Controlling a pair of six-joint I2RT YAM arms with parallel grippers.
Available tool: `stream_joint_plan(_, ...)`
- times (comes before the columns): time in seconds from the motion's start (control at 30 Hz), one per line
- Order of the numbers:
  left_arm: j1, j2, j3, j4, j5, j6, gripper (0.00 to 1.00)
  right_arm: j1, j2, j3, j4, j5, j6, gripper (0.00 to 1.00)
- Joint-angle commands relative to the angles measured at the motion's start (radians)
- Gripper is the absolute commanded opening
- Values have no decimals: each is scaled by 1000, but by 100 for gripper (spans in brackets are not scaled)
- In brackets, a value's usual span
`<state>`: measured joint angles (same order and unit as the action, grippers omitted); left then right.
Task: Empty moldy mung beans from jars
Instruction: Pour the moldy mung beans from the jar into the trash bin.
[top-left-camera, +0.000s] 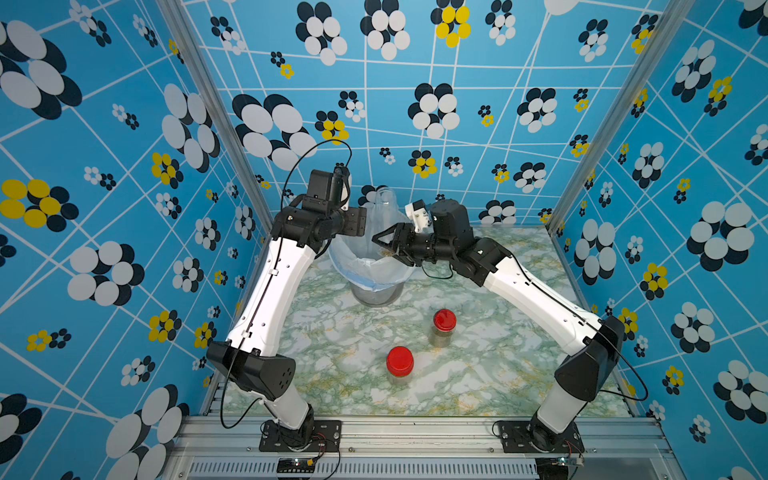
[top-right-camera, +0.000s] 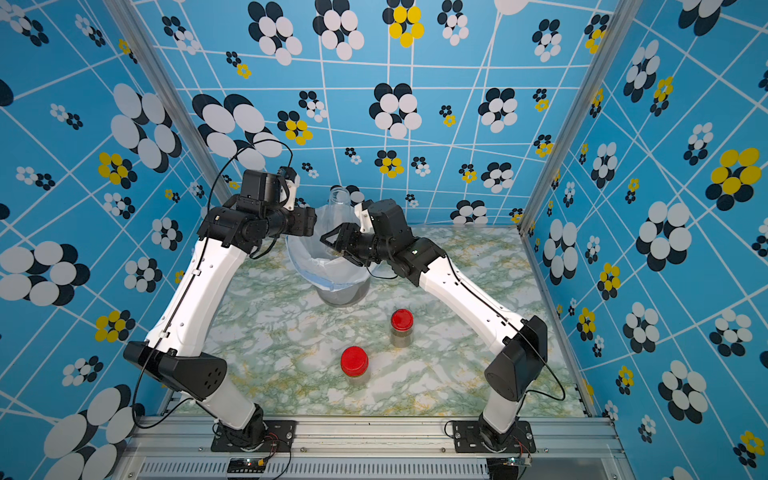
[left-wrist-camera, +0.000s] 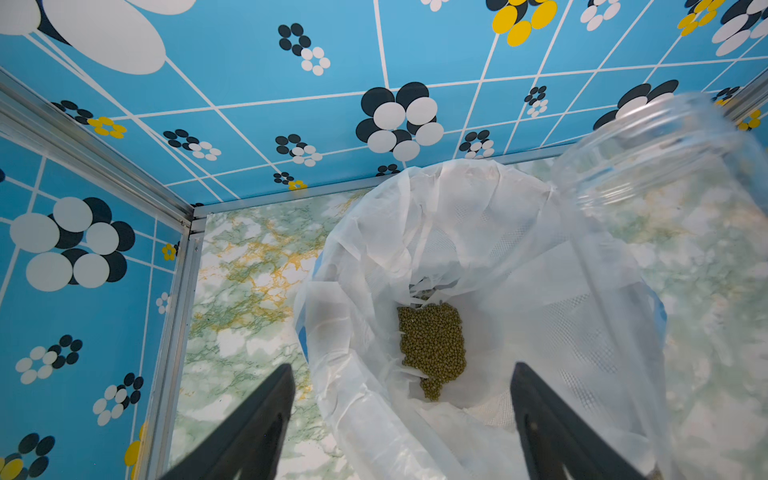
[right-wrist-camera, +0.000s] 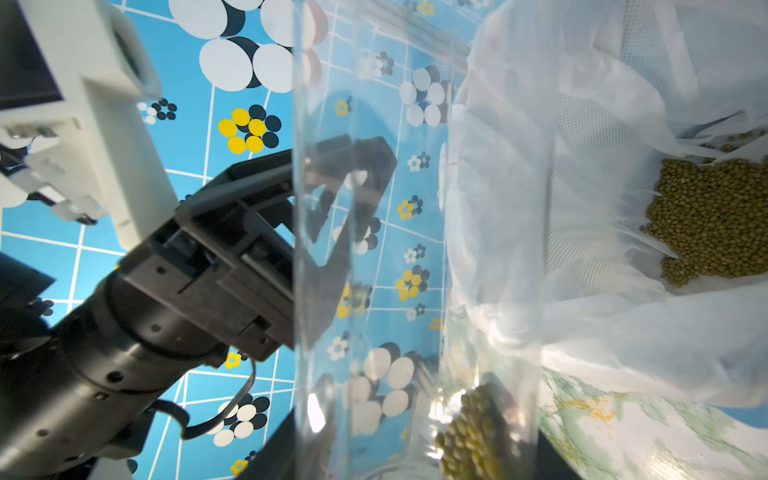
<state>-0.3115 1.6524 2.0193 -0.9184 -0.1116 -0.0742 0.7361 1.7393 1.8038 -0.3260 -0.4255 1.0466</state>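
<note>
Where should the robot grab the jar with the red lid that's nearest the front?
Probably the clear wall just under the red lid of the front jar, coming in level from the robot's left. It stands upright and round with bare table around it, apart from the other red-lidded jar. The left tool is open and free; the right tool is shut on the tall jar.

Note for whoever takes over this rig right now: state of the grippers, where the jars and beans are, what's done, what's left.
Left gripper: open, empty, above the bin.
Right gripper: shut on the tall jar, which is lidless and tilted above the bin; a few beans sit at its base.
Done: a pile of beans lies in the bin's white bag.
Two red-lidded jars stand on the table, lids on.
Left: finish the tall jar, then open and empty both others.
</note>
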Motion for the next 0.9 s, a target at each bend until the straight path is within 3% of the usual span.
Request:
stream_joint_plan(0.0, 2, -51, -42, 64, -33, 16, 83, -1, 13, 15, -71, -74, 19, 47)
stream_joint_plan(0.23, 6, -122, -123, 117, -60, 27, 83, -1, 15, -30, -58, -179, 112, 47)
stream_joint_plan(0.47, 6, -189, -201, 148, -57, 23, 84, -7, 43, 31, -143, -271, 190, 48)
stream_joint_plan(0.63, 7, -229, -276, 205, -53, 10, 84, -13, 75, 120, -210, -295, 248, 48)
stream_joint_plan(0.87, 6, -237, -326, 239, -43, 2, 84, -20, 103, 137, -160, -317, 395, 49)
